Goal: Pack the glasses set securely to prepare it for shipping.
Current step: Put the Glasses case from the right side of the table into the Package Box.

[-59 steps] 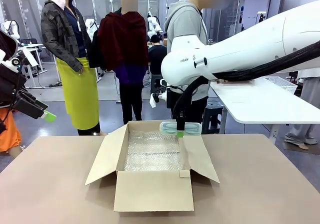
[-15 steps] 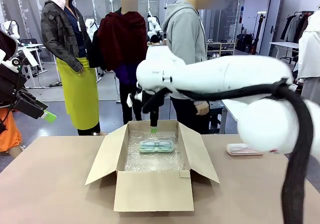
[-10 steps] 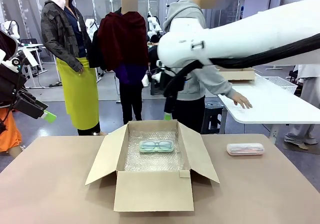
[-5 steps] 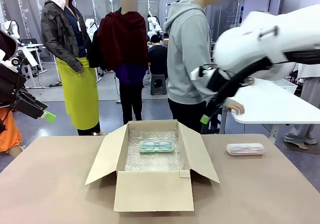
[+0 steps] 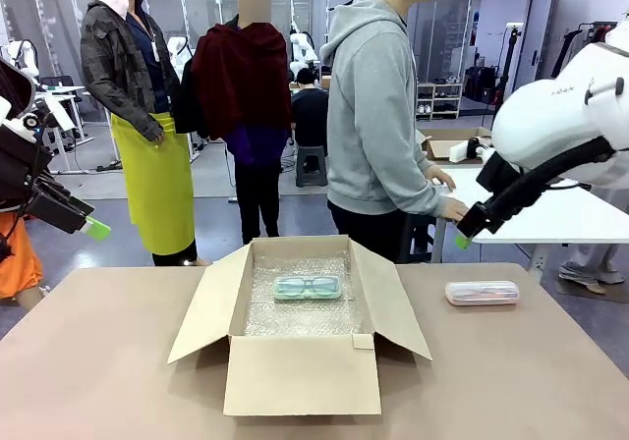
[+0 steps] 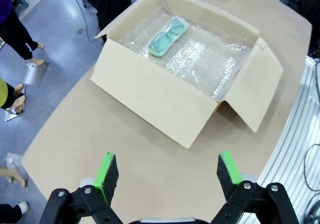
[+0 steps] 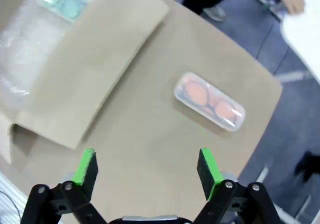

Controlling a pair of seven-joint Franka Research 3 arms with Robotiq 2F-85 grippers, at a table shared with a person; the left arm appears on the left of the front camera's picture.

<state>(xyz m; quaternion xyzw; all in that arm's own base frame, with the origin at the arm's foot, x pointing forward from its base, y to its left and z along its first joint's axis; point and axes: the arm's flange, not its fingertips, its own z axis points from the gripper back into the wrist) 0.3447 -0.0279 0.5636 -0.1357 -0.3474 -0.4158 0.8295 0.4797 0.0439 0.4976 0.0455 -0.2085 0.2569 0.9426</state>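
The mint-green glasses case lies flat on bubble wrap in the far half of the open cardboard box. On the bare tabletop to the right of the box rests the pink-coral case. My right gripper hangs in the air above and a little behind that pink case. The right wrist view looks down past its open, empty fingers at the pink case, with the mint case at the top left. My left gripper stays raised at the far left, open, off to the side of the box and mint case.
A person in a grey hoodie stands behind the box, one hand on a white side table. Two clothed mannequins stand farther back left. The box flaps spread outward on both sides. The brown tabletop runs wide around the box.
My right arm has swung away from above the box to the right, toward the pink case. The person has turned to the white side table. The mint case has been set down in the box.
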